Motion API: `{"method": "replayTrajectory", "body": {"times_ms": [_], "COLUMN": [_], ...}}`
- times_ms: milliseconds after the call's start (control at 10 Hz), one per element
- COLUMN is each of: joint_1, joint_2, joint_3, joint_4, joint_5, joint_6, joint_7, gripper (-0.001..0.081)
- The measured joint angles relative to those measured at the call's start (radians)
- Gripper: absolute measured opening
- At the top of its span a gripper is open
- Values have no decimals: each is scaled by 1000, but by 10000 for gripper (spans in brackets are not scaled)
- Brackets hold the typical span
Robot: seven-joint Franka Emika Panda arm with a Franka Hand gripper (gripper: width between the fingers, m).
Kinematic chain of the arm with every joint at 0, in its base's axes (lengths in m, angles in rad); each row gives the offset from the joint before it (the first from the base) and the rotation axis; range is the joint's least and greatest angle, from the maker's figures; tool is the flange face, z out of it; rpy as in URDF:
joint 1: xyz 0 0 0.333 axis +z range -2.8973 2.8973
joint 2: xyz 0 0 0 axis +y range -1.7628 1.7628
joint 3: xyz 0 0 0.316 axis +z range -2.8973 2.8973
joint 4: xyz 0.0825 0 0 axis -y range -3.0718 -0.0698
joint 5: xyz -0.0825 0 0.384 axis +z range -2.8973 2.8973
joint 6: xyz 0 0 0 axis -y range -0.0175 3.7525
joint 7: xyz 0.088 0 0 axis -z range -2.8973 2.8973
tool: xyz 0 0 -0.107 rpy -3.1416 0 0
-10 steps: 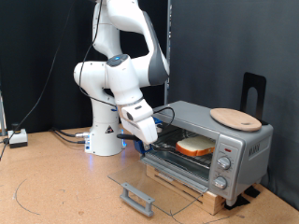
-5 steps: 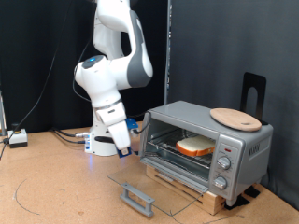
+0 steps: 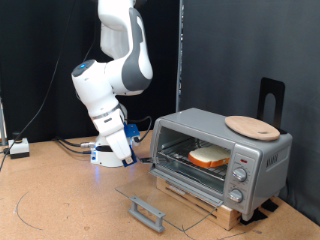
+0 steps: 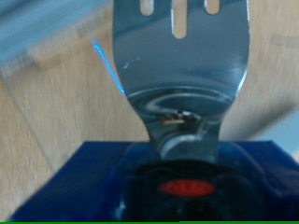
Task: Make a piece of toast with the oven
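Note:
The silver oven point(image 3: 222, 140) stands at the exterior view's right on a wooden board, with two knobs on its right panel. Its glass door point(image 3: 160, 192) lies folded down flat, handle point(image 3: 146, 212) towards the front. The piece of toast point(image 3: 208, 156) lies on the wire rack inside. My gripper point(image 3: 134, 135) hangs low to the left of the oven mouth, apart from it, close to the arm's base. The wrist view is filled by a shiny slotted metal blade point(image 4: 179, 75) above a blue block point(image 4: 187, 182); the fingers cannot be made out there.
A round light wooden plate point(image 3: 252, 126) rests on top of the oven. A black stand point(image 3: 272, 98) rises behind it. Cables and a small box point(image 3: 18, 147) lie on the table at the far left. A black curtain forms the backdrop.
The gripper has drawn back from the oven mouth to the exterior view's left, towards the arm's base. The toast stays on the rack and the door stays down.

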Motion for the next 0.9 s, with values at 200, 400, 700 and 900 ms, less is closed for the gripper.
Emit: {"method": "replayTrajectory", "body": {"times_ms": [200, 400, 700, 900], "joint_1": [1, 1, 2, 2], "joint_2": [-69, -138, -235, -292], "joint_3": [-37, -57, -45, 3], "joint_4": [14, 22, 27, 29], "joint_5": [70, 102, 91, 18], "joint_6": [-124, -211, -283, -317], "joint_7": [-66, -82, -57, 26], "gripper": [406, 406, 406, 406]}}
